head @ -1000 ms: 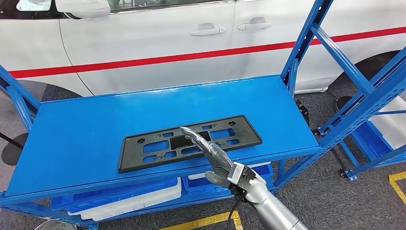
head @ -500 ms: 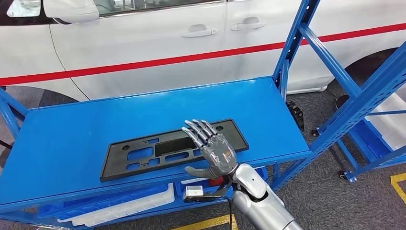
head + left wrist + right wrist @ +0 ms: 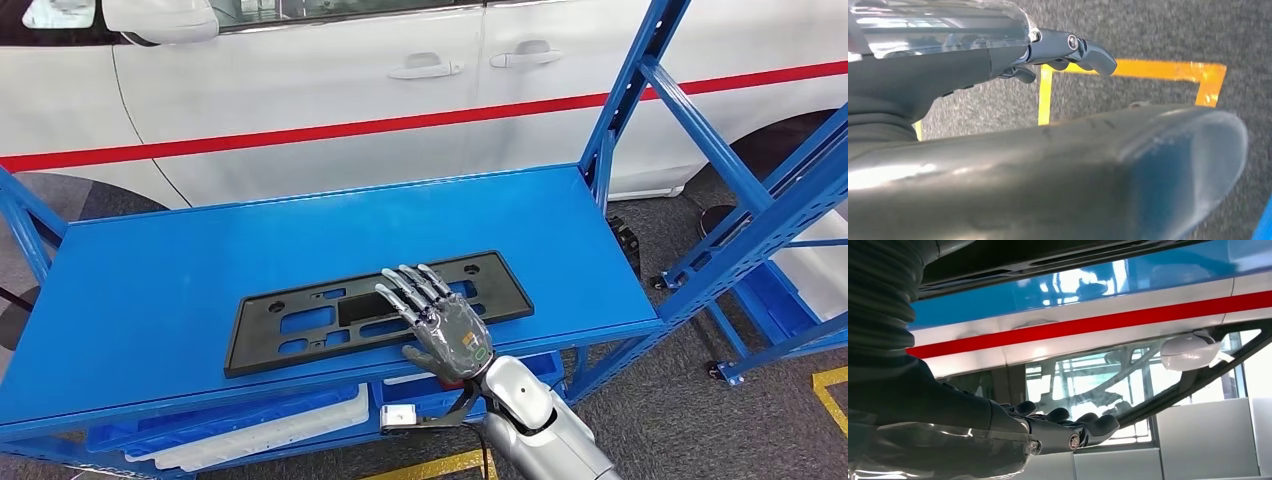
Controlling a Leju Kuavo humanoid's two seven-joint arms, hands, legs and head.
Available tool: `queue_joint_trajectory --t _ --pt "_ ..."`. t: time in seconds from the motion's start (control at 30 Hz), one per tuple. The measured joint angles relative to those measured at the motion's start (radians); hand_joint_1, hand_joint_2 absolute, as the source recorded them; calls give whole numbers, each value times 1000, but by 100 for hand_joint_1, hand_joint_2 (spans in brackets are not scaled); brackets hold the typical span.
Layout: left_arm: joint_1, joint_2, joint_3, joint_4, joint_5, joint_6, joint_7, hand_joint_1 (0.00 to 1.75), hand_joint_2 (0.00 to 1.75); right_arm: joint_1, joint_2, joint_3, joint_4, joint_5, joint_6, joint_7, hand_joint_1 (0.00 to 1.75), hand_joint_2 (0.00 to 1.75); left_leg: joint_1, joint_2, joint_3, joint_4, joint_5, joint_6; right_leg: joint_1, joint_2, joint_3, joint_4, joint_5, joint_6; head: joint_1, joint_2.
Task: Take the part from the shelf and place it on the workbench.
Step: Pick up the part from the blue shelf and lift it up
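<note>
The part (image 3: 370, 308) is a long, flat black plastic plate with rectangular cut-outs and small round holes, lying flat on the blue shelf (image 3: 150, 270), towards its front edge and a little right of the middle. Its long side runs slightly askew to the shelf edge, the right end farther back. No writing can be read on it.

The left hand (image 3: 1078, 50) hangs low over grey carpet with yellow floor tape (image 3: 1148, 70); its dark fingers are open and nearly straight with nothing between them.

The right hand (image 3: 440, 320) comes in from below on a silver arm (image 3: 545, 435). It lies palm down over the right half of the part, at its near edge, fingers spread and stretched forward over the plate, thumb out to the side along the front edge. It holds nothing. Whether the fingers actually touch the plate cannot be told. A small green mark sits on the back of the hand, too small to read.

Behind the shelf stands a white car (image 3: 330, 90) with a red stripe along its doors. White trays (image 3: 260, 425) lie on the lower level.
</note>
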Motion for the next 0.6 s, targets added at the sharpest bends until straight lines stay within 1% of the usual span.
queue_joint_trajectory --t 0.03,0.07,0.1,0.13,0.2,0.23,0.27,0.3,0.33,0.37,0.47,0.53,0.6 --pt "0 0 0 0 0 0 0 0 0 -1 0 0 1 0 0 0 0 175 -1 -1 0 3 -2 -5 0 0 33 -67 25 -1 0 0" --pt "-1 0 0 0 0 0 0 0 0 -1 0 0 1 1 0 0 0 175 -1 -2 0 4 -4 -11 1 2 55 -112 38 -5 0 0" --pt "-1 0 0 0 0 0 0 0 0 -1 0 1 2 1 -1 0 0 175 -2 -2 -1 6 -5 -18 5 3 62 -129 39 -10 0 0" --pt "-1 0 0 0 0 0 0 0 0 -1 0 1 3 2 -1 0 0 175 -2 -2 -1 5 -5 -25 9 5 62 -129 39 -16 0 0" --pt "-1 0 0 0 1 -1 -1 0 0 -2 1 1 5 10 -1 1 0 175 2 -2 -3 11 -12 -37 9 5 62 -134 43 -31 0 0" --pt "-1 0 0 0 2 -2 -2 0 0 -3 1 1 6 18 -2 2 0 175 4 -1 -11 32 -28 -41 9 4 64 -137 45 -39 0 0" --pt "-1 0 0 0 3 -3 -4 0 0 -4 2 1 8 29 -3 5 0 175 5 -1 -29 73 -54 -44 8 2 64 -140 47 -45 0 0" --pt "-1 0 0 0 4 -4 -6 0 0 -4 2 1 11 37 -4 8 0 175 5 -1 -46 113 -80 -45 9 1 65 -140 47 -49 0 0" --pt "-1 0 0 0 4 -5 -8 0 0 -5 2 1 12 43 -4 10 0 175 6 -1 -61 147 -100 -45 10 0 64 -140 47 -52 0 0" --pt "-1 0 0 0 5 -6 -8 0 0 -5 3 1 14 47 -5 12 0 175 6 -1 -70 167 -111 -46 11 0 64 -140 46 -52 0 0" --pt "-1 0 0 0 5 -6 -9 0 0 -5 3 1 14 47 -5 12 0 175 6 -1 -71 170 -112 -46 11 -1 64 -140 46 -53 0 0" --pt "-1 0 0 0 5 -7 -9 0 0 -5 3 1 15 49 -5 12 0 175 6 -1 -77 184 -119 -46 11 -1 64 -140 46 -53 0 0" --pt "-1 0 0 0 5 -8 -11 0 0 -6 3 2 20 58 -7 14 0 175 6 -1 -103 240 -142 -47 13 -2 64 -140 46 -54 0 0"
